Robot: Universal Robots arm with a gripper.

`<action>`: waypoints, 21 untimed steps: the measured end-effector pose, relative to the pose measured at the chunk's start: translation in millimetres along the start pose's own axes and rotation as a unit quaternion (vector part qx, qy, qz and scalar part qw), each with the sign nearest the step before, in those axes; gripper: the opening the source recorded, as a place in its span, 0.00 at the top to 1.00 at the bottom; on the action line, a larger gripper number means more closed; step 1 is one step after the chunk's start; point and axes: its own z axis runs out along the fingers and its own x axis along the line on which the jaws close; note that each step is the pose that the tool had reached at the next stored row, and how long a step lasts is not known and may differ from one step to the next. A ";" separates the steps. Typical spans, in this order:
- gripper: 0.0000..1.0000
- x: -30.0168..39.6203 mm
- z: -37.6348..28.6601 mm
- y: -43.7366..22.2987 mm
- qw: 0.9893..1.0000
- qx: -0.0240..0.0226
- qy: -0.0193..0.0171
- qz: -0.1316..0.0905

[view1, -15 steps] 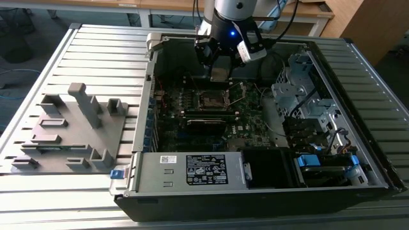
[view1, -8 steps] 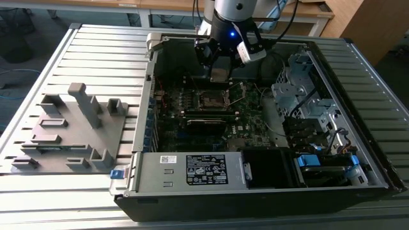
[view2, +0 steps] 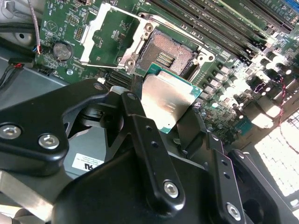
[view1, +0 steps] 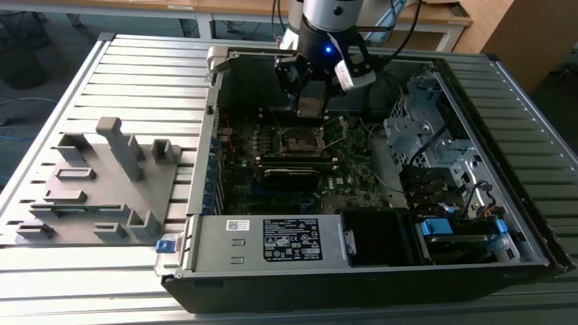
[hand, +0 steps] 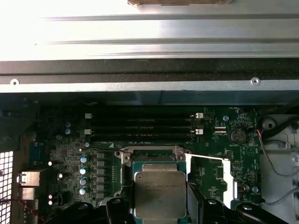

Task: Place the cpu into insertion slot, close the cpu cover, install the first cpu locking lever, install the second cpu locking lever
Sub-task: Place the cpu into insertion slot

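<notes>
Cpu hung pinched by two opposite edges between the black fingers of the end effector. Its dull metal top showed in both wrist views, and it was held just above the open socket, not seated in it. The cpu cover lay swung open to one side of the socket, green motherboard showing through its window. Rows of memory slots ran along another side of the socket, and a coin battery sat near the cover. In the exterior view the arm reached into an open computer case lying on the slatted bench. A grey fixture plate lay on the exterior view's left, and a white-labelled power box filled the case's near end. In the first wrist view the cpu covered most of the socket, and its near edge was cut off between the fingers.
</notes>
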 end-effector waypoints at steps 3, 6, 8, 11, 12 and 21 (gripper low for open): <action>0.46 0.0 0.5 0.0 1.000 0.000 0.000 0.000; 0.46 0.0 0.9 -0.1 1.000 0.000 0.000 0.000; 0.46 0.0 1.0 -0.1 1.000 0.000 0.000 0.000; 0.46 0.0 1.2 -0.1 1.000 0.000 0.000 0.000; 0.46 -0.1 1.5 -0.1 1.000 0.000 0.000 0.000; 0.46 -0.1 2.8 -0.2 1.000 0.000 0.000 0.000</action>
